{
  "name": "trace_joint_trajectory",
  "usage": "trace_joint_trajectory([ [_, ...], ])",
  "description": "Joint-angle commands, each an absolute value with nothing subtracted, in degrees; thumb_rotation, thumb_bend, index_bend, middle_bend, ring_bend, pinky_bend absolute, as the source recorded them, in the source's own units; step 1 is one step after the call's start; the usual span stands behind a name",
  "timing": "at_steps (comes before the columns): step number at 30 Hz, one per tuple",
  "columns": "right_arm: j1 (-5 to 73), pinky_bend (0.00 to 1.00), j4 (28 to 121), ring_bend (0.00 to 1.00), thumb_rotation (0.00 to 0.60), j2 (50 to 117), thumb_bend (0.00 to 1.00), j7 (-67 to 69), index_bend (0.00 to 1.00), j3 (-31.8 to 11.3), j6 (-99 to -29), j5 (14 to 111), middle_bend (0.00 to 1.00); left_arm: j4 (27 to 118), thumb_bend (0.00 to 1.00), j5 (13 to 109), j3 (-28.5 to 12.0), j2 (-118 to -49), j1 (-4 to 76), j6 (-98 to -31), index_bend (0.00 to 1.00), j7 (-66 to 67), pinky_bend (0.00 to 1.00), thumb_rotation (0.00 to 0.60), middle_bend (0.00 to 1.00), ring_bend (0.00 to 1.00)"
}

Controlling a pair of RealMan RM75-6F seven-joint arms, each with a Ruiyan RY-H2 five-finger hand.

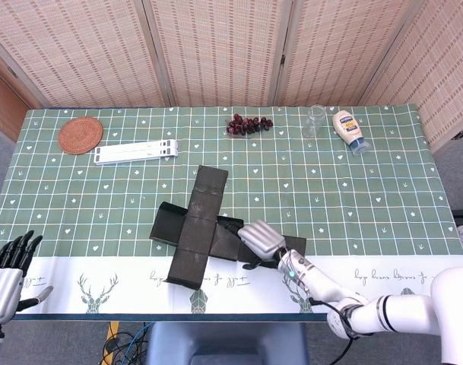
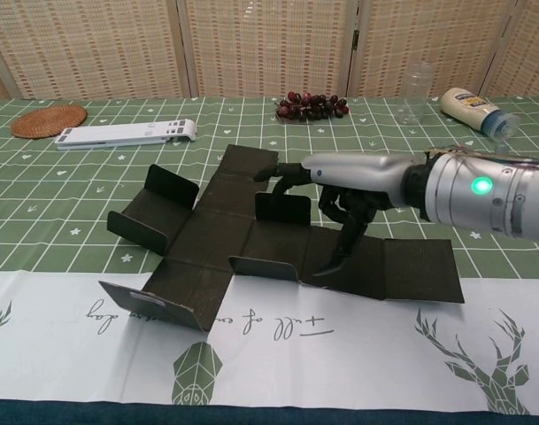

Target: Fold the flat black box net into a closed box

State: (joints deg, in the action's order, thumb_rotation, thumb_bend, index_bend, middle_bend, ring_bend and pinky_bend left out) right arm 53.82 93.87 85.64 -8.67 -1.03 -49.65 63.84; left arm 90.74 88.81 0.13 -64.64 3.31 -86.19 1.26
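The bench (image 1: 383,190) wears a green cloth with a white grid and small hearts; its near border is white with deer drawings and a line of script too small to read. On it, near the front edge and a little left of centre, the black box net (image 1: 199,228) (image 2: 218,237) lies opened out in a cross, its side flaps tilted up in the chest view and one long strip running right.

Over that strip is the right robot hand (image 1: 261,239) (image 2: 353,190), palm down with the fingers apart; dark fingertips (image 2: 331,264) hover a little above the cardboard, gripping nothing. It screens part of the strip from the head camera.

The left robot hand (image 1: 7,270) sits at the bench's near left corner, well apart from the net, fingers spread upward and holding nothing.

Along the far side, well away from the net: a long white folded item (image 1: 135,151) (image 2: 127,133), a round woven coaster (image 1: 80,134) (image 2: 48,120), a bunch of dark grapes (image 1: 248,124) (image 2: 311,105), a squeeze bottle (image 1: 349,131) (image 2: 471,107) lying on its side with a label too small to read, and a clear glass (image 1: 315,120) (image 2: 417,88).
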Motion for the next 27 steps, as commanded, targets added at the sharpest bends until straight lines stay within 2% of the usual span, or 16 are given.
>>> trace_joint_trajectory([
  [1, 52.52, 1.0, 91.71, 0.83, 0.6, 89.06, 0.01, -12.13, 0.0, -0.65, -52.27, 65.82, 0.18, 90.86, 0.14, 88.81, 0.21, -64.55, 3.11, -86.43, 0.0, 1.3, 0.08, 0.6, 0.0, 0.0],
  [11, 52.17, 1.0, 86.15, 0.83, 0.6, 95.97, 0.11, -18.15, 0.06, -2.98, -53.21, 65.76, 0.22, 90.68, 0.14, 88.81, 0.38, -64.26, 2.56, -87.02, 0.0, 0.97, 0.08, 0.6, 0.0, 0.0],
  [27, 51.77, 1.0, 77.03, 0.83, 0.6, 100.01, 0.16, -22.33, 0.08, -6.05, -53.36, 66.21, 0.22, 89.82, 0.14, 88.34, 0.36, -64.55, 2.31, -86.82, 0.0, 0.27, 0.08, 0.6, 0.0, 0.0],
])
